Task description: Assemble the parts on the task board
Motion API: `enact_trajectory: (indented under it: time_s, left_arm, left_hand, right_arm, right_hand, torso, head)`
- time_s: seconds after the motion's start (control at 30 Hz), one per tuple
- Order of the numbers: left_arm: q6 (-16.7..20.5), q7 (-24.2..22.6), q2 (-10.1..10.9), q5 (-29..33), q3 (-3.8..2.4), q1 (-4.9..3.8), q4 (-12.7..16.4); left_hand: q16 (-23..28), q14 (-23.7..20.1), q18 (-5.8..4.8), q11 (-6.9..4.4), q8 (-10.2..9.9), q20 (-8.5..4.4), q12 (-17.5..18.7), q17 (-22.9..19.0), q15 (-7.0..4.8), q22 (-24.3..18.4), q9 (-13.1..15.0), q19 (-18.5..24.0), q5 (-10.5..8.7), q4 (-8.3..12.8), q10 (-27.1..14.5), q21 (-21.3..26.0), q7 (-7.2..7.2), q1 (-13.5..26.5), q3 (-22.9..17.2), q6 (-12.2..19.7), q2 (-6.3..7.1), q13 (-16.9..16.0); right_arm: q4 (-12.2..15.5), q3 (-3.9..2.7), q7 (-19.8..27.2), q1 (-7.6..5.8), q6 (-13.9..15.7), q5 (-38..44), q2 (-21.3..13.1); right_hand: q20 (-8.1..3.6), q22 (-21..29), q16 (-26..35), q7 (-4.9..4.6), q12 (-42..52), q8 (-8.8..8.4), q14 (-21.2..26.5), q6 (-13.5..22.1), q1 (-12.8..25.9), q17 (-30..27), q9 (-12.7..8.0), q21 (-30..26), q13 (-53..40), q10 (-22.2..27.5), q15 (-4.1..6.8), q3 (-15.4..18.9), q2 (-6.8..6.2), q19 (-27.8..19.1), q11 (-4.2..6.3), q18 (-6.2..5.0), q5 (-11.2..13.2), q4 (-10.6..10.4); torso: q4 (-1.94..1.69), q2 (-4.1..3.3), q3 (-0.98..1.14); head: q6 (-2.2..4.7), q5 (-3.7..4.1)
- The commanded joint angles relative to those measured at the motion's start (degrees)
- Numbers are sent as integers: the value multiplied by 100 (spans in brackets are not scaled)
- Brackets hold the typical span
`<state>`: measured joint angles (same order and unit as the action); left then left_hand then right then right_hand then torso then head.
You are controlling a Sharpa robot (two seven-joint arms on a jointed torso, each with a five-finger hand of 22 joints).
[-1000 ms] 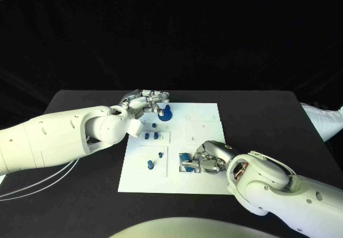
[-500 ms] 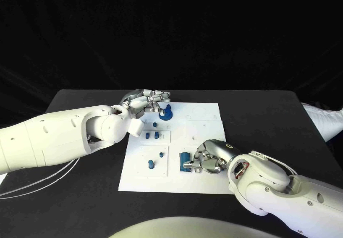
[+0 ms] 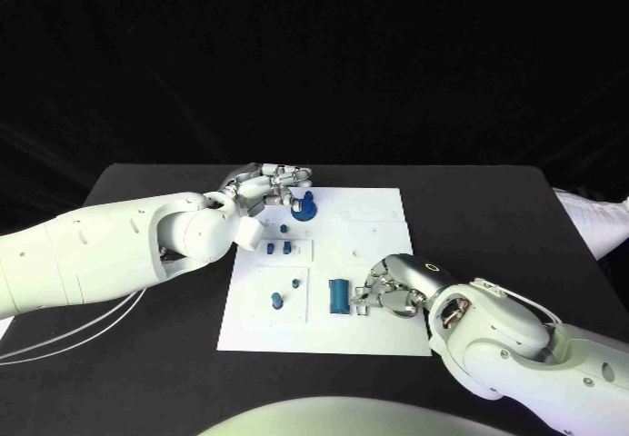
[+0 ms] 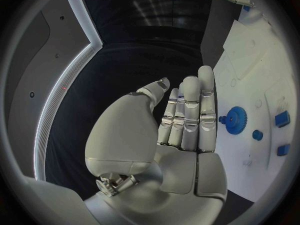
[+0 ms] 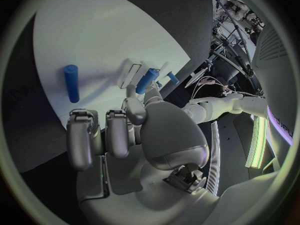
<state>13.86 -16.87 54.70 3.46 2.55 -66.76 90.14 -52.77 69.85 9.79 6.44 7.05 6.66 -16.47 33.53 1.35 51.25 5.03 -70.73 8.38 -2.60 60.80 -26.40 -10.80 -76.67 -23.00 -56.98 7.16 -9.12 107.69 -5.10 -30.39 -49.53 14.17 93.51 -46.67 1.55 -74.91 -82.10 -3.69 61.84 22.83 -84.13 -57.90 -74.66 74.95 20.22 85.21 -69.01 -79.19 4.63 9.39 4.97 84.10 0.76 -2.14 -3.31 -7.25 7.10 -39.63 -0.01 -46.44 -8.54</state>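
On the black table (image 3: 157, 363) lies the white board (image 3: 367, 336), with blue parts spread over it. At its far left corner the left hand (image 3: 269, 186) hovers, fingers straight and close together, holding nothing; a blue gear (image 3: 304, 209) sits just beside its fingertips (image 4: 206, 75). Two small blue pegs (image 3: 276, 246) stand nearer the board's middle, and two more (image 3: 284, 292) stand in a recess closer to the robot. At the near right of the board the right hand (image 3: 394, 292) hovers with fingers curled down, nothing in them. A blue cylinder (image 3: 338, 295) lies flat on the board just beside that hand, apart from its fingers (image 5: 81, 140).
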Motion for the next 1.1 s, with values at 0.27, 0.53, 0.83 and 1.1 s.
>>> enact_trajectory:
  time_s: [0.27,0.53,0.83,1.1]
  left_arm:
    - [-106,-31,6,-26,-2,0,5]
    - [-108,-33,10,-26,-2,0,4]
    - [-120,-32,-3,-26,-2,0,-1]
    - [-111,-23,9,-26,-2,0,4]
  left_hand:
    - [-22,-25,61,-12,27,29,-39,-8,0,-7,-10,-25,7,21,-45,27,8,-30,10,35,-32,-8]
    - [-22,-25,61,-12,27,29,-39,-8,0,-7,-10,-25,7,21,-45,27,8,-30,10,35,-32,-8]
    - [-22,-25,61,-12,27,29,-39,-8,0,-7,-10,-25,7,21,-45,27,8,-30,10,35,-32,-8]
    - [-22,-25,61,-12,27,29,-39,-8,0,-7,-10,-25,7,21,-45,27,8,-30,10,35,-32,-8]
  right_arm:
    - [470,-49,137,-115,470,-323,-809]
    - [430,-55,174,-145,146,124,-1188]
    - [157,-51,143,-94,-180,313,-1154]
    - [-13,-45,137,8,-198,437,-934]
  right_hand:
    - [-7,-710,18,-60,-81,-184,-348,155,35,201,-55,-14,22,20,-19,-49,-2,316,-41,35,-247,1]
    - [51,-665,57,-162,-322,-488,-335,275,-81,160,-223,-47,158,129,-91,-155,-7,294,-125,24,-431,72]
    - [74,-657,70,-153,-349,-552,-332,132,46,154,-283,-55,161,127,-100,-140,-42,288,-127,22,-402,-25]
    - [73,-660,67,-144,-326,-576,-335,79,102,162,-303,-55,138,109,-96,-136,-58,288,-121,21,-431,-78]
  torso:
    - [61,38,-15]
    - [106,43,-9]
    - [69,34,-10]
    - [79,30,-6]
  head:
    - [65,67]
    - [90,95]
    - [94,119]
    - [76,75]
